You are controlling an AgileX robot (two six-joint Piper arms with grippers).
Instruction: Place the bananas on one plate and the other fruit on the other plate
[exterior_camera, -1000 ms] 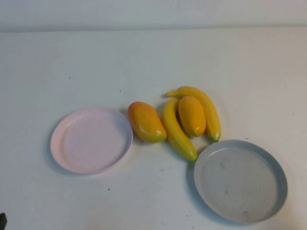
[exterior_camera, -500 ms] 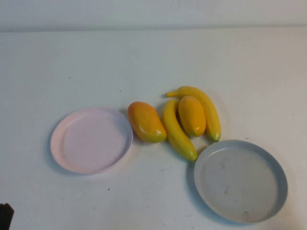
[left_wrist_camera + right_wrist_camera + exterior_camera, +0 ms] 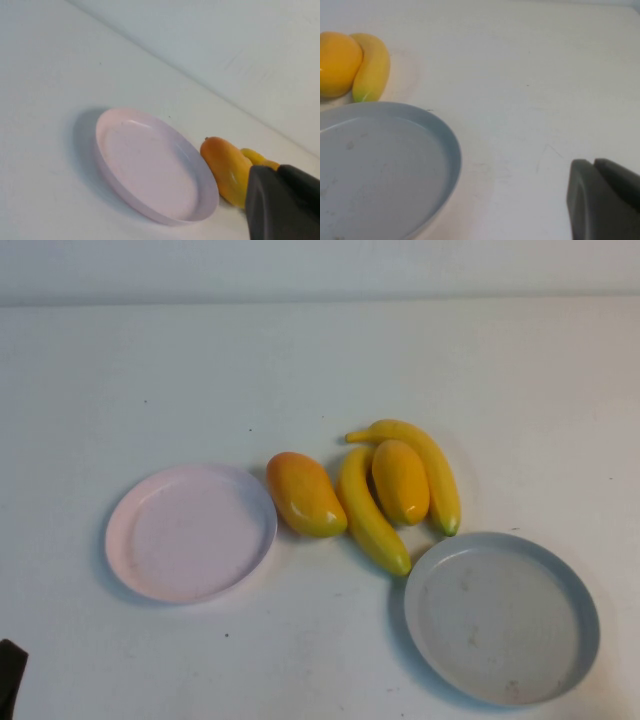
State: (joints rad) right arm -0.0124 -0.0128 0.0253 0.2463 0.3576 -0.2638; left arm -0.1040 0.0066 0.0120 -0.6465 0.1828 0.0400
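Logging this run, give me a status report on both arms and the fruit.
Left pincer raised at near-left corner; right pincer beside the grey-blue plate. Bananas and mangoes clustered on table. Grey-blue plate and pink plate empty. Nothing in the way.

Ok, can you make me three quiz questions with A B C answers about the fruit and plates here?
1. Where is the pink plate?
A. robot's left of the fruit
B. robot's right of the fruit
C. under the bananas

2. How many bananas are there?
A. one
B. two
C. four

3. What is on the grey-blue plate?
A. a mango
B. a banana
C. nothing

Answers:
1 A, it lies beside the left mango.
2 B, two long curved ones flank the other mango.
3 C, all fruit sits on the table.

The left gripper peeks in at the near left corner; the right gripper hovers beside the grey-blue plate.
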